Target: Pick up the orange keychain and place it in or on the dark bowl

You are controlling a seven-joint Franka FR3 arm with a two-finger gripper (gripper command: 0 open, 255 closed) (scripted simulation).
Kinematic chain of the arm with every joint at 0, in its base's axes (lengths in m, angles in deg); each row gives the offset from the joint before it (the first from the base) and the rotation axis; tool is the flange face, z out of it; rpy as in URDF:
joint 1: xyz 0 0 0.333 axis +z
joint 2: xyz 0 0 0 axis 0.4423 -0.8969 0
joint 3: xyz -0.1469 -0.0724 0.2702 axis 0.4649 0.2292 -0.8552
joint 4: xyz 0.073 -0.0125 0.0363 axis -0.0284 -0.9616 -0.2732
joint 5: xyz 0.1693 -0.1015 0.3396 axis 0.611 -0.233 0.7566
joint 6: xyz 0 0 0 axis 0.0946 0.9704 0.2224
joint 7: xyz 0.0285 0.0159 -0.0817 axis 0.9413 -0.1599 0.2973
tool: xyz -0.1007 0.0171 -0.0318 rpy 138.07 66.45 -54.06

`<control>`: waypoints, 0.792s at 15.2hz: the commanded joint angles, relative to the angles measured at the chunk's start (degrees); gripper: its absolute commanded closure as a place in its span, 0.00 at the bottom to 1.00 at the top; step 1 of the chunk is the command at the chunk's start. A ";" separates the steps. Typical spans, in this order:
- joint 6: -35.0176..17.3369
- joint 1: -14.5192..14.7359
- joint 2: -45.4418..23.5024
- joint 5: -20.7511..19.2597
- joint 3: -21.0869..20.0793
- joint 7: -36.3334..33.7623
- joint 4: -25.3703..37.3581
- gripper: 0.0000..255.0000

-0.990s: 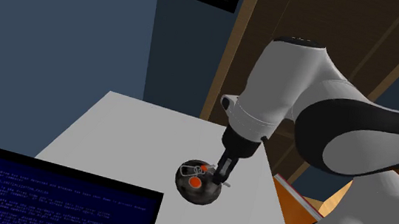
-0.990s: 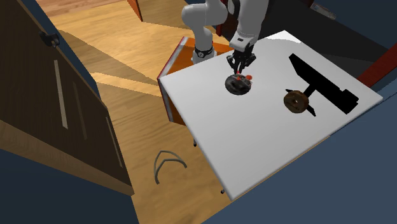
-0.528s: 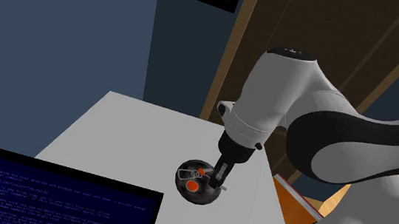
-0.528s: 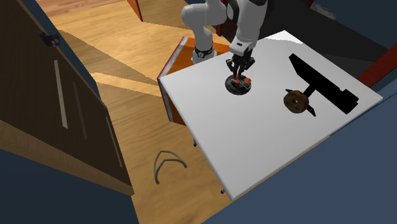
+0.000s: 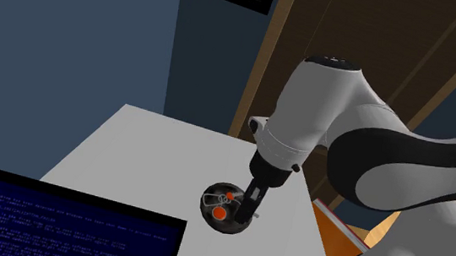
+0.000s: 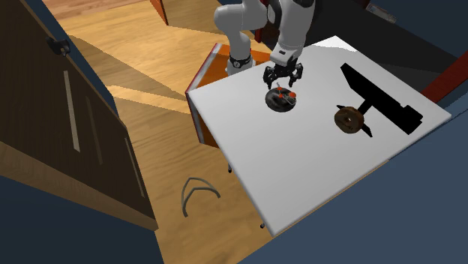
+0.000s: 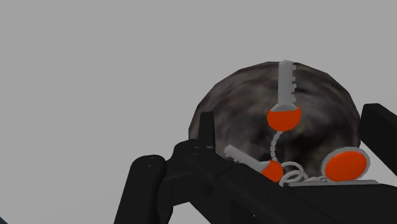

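Lying inside the dark bowl (image 7: 232, 105), the orange keychain (image 7: 284, 118) is seen with keys and ring fanned out. The bowl is set on the white desk (image 6: 322, 165), near one edge. The black gripper (image 6: 283, 80) is positioned just above it, fingers spread, clasping nothing.

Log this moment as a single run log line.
phase: placement | gripper: fingers open, above dark bowl | orange keychain: lying in dark bowl, not held | dark bowl: on table
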 commanded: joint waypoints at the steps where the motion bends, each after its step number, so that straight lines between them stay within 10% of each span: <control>1: -0.06 -0.02 -0.11 -0.02 -0.02 -0.01 0.04 0.00; 5: 8.47 -0.02 3.58 -0.48 1.30 0.15 4.90 0.00; 12: 8.47 -0.02 3.58 -0.49 1.31 0.14 4.90 0.00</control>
